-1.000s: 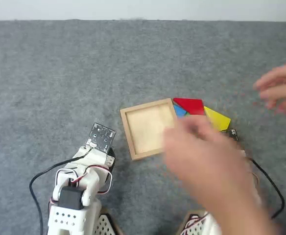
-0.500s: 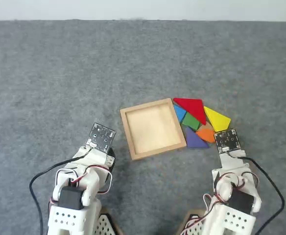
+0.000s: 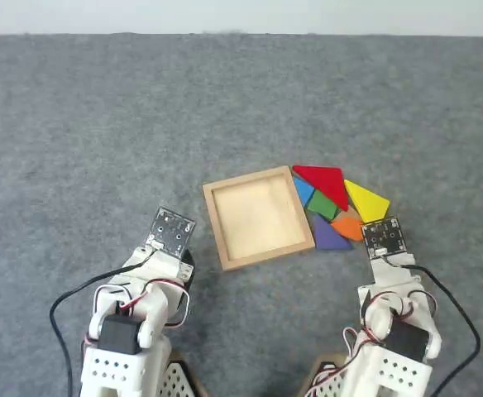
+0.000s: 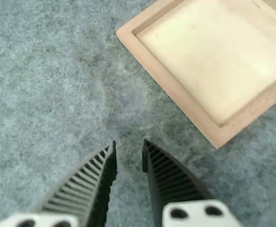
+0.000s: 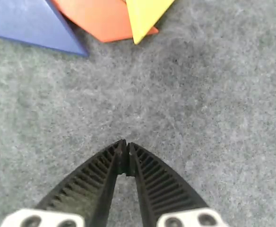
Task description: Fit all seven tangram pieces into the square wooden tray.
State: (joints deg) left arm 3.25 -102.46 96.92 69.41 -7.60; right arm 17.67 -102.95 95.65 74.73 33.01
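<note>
The square wooden tray [image 3: 216, 225] lies empty in the middle of the grey carpet. Against its right side sits a cluster of tangram pieces: a red triangle [image 3: 324, 182], a yellow triangle [image 3: 365, 201], a blue piece [image 3: 304, 192], a green piece [image 3: 322, 207], a purple triangle [image 3: 330, 236] and an orange piece [image 3: 349, 227]. My left gripper [image 4: 128, 146] hovers over bare carpet just short of the tray's rim [image 4: 171, 88], open by a narrow gap and holding nothing. My right gripper [image 5: 127, 144] is shut and empty, a little short of the purple triangle [image 5: 31, 23], orange piece [image 5: 98, 19] and yellow triangle [image 5: 145, 14].
The left arm [image 3: 163, 256] stands near the tray's front left corner, and the right arm [image 3: 386, 256] just in front of the pieces. Open carpet stretches behind and to both sides of the tray.
A person's hands that hung over the pieces and the right arm one second ago have gone out of the high view. The tray, pieces and both arms have stayed put.
</note>
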